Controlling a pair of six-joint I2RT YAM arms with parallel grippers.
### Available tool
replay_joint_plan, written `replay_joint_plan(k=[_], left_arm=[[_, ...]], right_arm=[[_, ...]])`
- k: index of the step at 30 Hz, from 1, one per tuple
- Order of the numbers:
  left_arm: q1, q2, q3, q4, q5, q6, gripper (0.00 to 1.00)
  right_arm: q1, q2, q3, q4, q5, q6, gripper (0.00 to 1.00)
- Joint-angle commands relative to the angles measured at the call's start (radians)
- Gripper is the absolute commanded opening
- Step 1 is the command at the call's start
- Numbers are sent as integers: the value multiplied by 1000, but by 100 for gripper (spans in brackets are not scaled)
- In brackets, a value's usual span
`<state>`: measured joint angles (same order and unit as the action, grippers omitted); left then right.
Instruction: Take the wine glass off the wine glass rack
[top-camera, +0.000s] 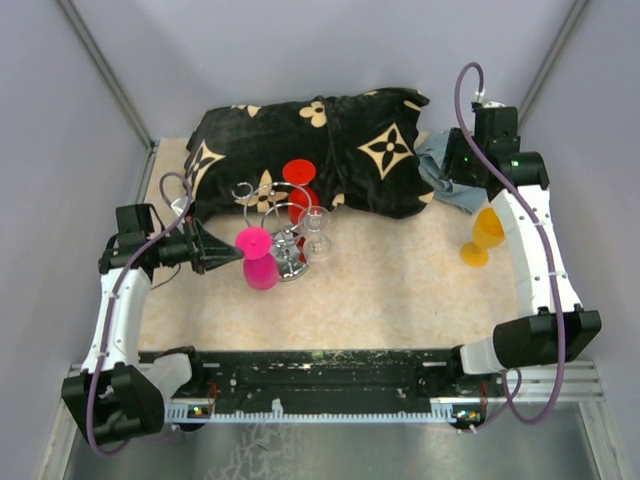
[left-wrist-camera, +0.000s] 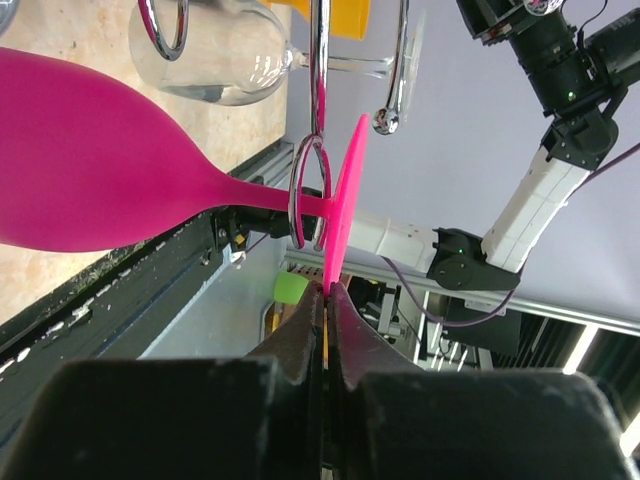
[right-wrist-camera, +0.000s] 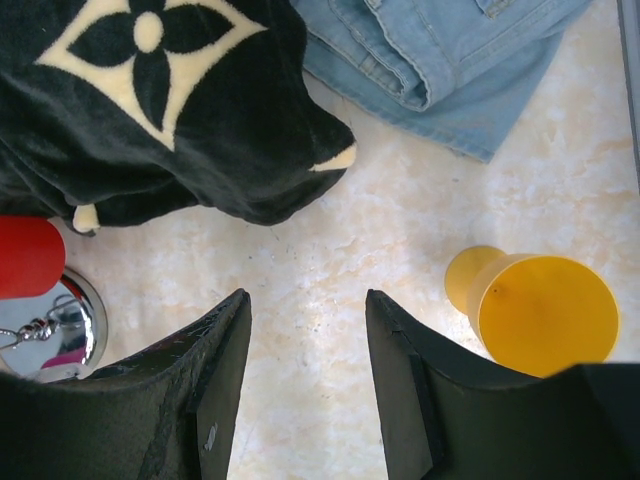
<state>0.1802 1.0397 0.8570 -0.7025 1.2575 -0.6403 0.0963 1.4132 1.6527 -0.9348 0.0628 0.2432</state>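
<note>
The chrome wine glass rack stands mid-table with a pink wine glass, a red one and a clear one hanging on it. My left gripper is shut on the rim of the pink glass's foot. In the left wrist view the pink stem sits inside a chrome loop, and the bowl points left. My right gripper is open and empty above bare table, at the back right.
A black patterned blanket lies behind the rack, with folded jeans to its right. A yellow glass stands upright near the right arm, and shows in the right wrist view. The rack's mirrored base shows there too.
</note>
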Motion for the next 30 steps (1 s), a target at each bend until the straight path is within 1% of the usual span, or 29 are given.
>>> replay_joint_plan(k=[1, 5, 14, 23, 30], left_arm=[[36, -29, 54, -67, 11, 52, 0], [71, -29, 85, -147, 8, 97, 0], [148, -36, 94, -272, 20, 195, 0], [154, -45, 90, -302, 63, 226, 0], [156, -37, 128, -417, 59, 320, 0]], right_arm=[[8, -51, -6, 31, 17, -19, 50], [8, -50, -13, 34, 13, -21, 50], [8, -34, -4, 39, 5, -30, 50], [8, -25, -11, 49, -7, -28, 50], [8, -22, -20, 54, -12, -25, 50]])
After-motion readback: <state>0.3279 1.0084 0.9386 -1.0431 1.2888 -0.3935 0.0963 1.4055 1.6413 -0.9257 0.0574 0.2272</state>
